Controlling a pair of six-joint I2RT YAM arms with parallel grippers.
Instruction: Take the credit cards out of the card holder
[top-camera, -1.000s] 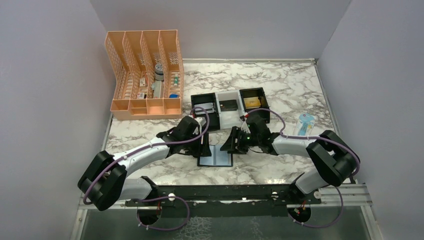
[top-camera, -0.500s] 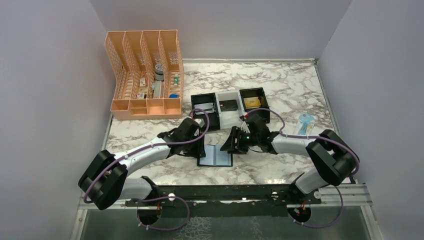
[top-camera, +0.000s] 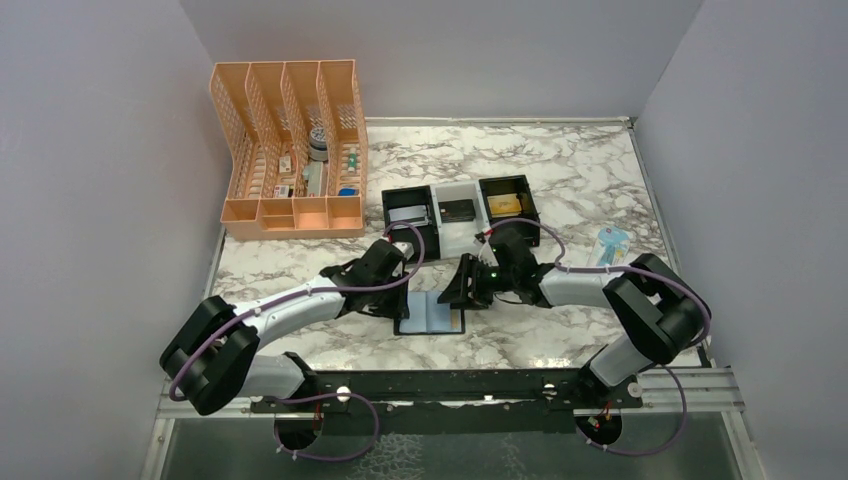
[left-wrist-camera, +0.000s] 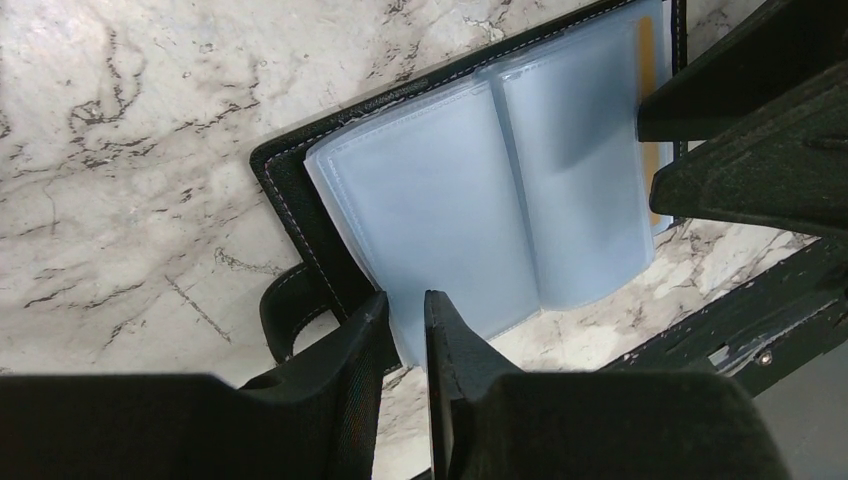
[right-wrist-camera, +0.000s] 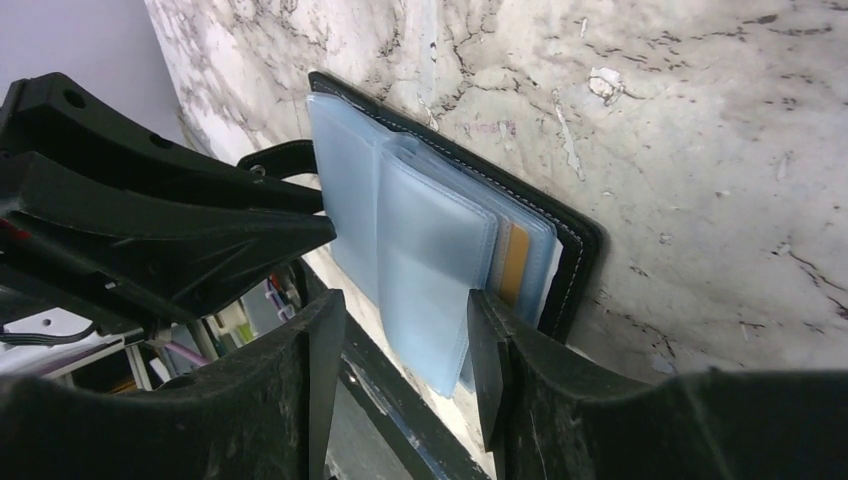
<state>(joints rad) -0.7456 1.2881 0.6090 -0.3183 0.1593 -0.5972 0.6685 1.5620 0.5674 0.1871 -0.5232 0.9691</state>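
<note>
The black card holder (top-camera: 432, 312) lies open on the marble, its blue-grey sleeves up and its snap tab (left-wrist-camera: 285, 310) at the left. My left gripper (top-camera: 398, 300) (left-wrist-camera: 405, 300) is at the holder's left near corner, jaws drawn almost together with the sleeve and cover edge between them. My right gripper (top-camera: 463, 292) (right-wrist-camera: 405, 310) stands open at the right half, fingers either side of a raised sleeve corner. The orange edge of one of the credit cards (right-wrist-camera: 515, 262) (left-wrist-camera: 648, 60) shows inside a sleeve; other cards are hidden.
A peach mesh organizer (top-camera: 290, 150) stands at the back left. Behind the grippers sit a black tray (top-camera: 386, 210), a white tray (top-camera: 457, 186) and another black tray (top-camera: 531, 200). A blue packet (top-camera: 610, 245) lies at the right. A black rail (top-camera: 450, 385) runs along the near edge.
My left jaws have narrowed from wide apart to almost together on the holder's left corner. The right jaws have drawn in slightly. The holder has stayed in place.
</note>
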